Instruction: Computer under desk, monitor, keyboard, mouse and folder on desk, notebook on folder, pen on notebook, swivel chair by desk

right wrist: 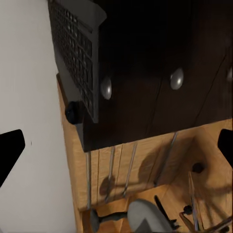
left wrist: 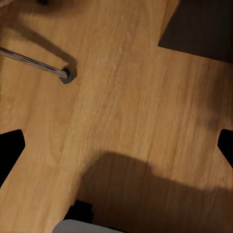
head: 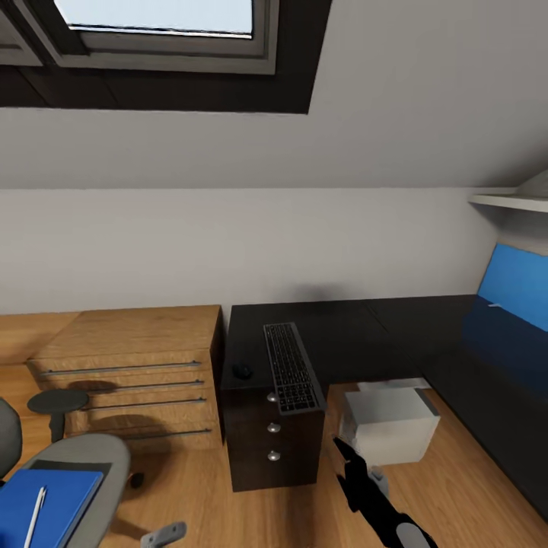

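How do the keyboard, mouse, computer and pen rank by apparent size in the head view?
1. computer, largest.
2. keyboard, long but narrow.
3. pen, thin, and nearer the camera than the mouse.
4. mouse, smallest.

No writing to be read anywhere here: the keyboard (head: 291, 367) on the dark desk (head: 342, 335) shows only tiny blurred keys, the blue folder (head: 47, 505) on the swivel chair (head: 84, 464) is plain, and the pale computer (head: 390, 425) bears no label

A skylight (head: 156, 23) sits above white walls, wood floor (head: 472, 487) and oak drawers (head: 125, 373).
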